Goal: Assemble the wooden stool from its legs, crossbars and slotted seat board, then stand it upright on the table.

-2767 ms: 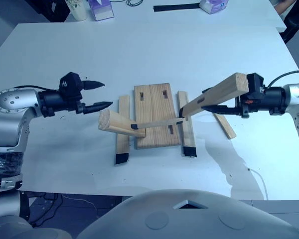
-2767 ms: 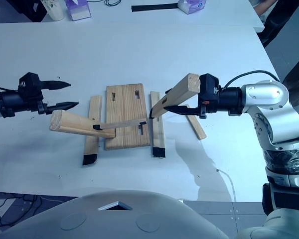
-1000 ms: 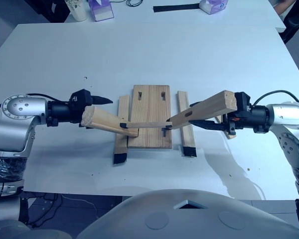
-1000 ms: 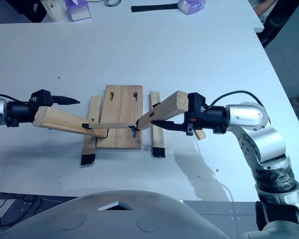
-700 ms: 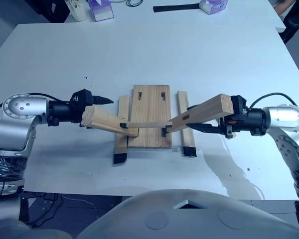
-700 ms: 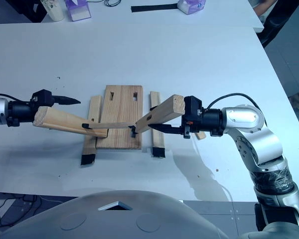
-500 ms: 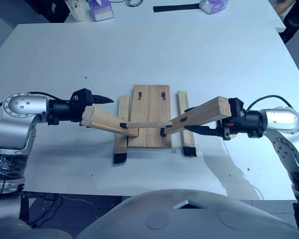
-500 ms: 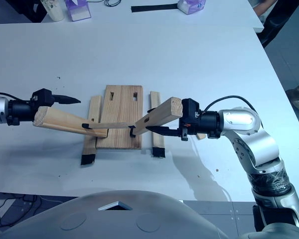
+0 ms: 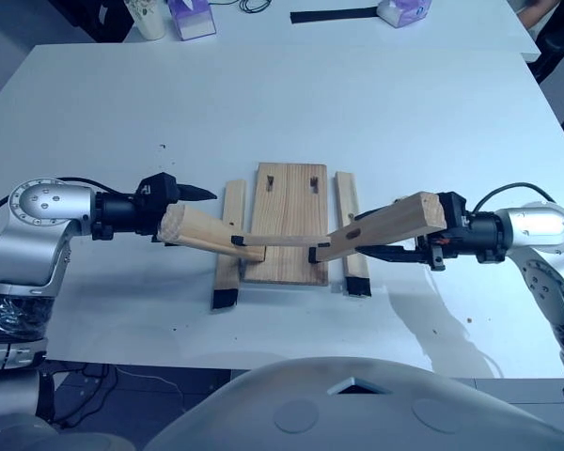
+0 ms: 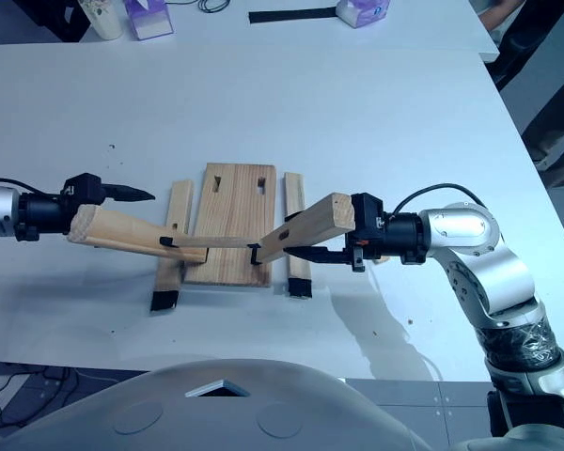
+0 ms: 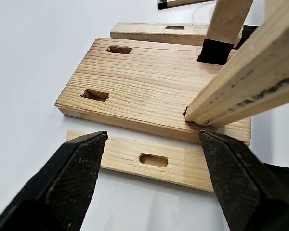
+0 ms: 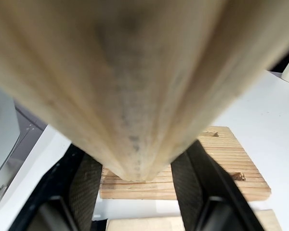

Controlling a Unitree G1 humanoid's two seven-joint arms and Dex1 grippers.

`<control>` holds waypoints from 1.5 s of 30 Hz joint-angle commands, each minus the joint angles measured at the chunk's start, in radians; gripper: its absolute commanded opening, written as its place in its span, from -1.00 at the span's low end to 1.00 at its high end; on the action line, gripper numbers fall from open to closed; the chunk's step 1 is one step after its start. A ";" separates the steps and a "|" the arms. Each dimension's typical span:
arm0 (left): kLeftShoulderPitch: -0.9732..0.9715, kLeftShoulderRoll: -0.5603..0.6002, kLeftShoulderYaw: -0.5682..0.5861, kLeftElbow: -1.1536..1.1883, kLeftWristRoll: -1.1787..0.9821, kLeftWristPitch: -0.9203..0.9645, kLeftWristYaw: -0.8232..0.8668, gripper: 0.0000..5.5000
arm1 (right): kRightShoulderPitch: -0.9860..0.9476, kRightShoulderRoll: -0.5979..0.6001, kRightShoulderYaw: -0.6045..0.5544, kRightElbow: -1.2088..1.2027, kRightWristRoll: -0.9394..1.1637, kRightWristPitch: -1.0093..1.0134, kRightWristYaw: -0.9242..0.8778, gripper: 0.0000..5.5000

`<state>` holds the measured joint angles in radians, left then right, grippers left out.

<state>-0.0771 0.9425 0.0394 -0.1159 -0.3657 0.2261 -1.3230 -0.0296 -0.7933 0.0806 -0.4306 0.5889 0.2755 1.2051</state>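
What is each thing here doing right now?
seat board: flat on the table, visible slots empty.
left slat: flat on the table.
right slat: flat on the table.
left leg: tilted, one end raised.
right leg: tilted, held above the table.
crossbar: spanning between both legs, above the seat board.
left end effector: open, beside the left leg's raised end.
right end effector: shut on the right leg.

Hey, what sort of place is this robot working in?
Probably a lab or office workroom: a large white table holds a slotted seat board and loose wooden parts, with tissue boxes and a cable farther back.
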 commanded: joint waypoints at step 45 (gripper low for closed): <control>0.216 -0.020 -0.037 -0.208 -0.008 0.036 0.085 0.29 | -0.211 -0.048 0.314 0.072 -0.131 0.032 0.119 -0.27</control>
<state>0.1440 0.9257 0.0079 -0.3126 -0.3691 0.2526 -1.2455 -0.2826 -0.8283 0.3232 -0.3760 0.5223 0.2579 1.2873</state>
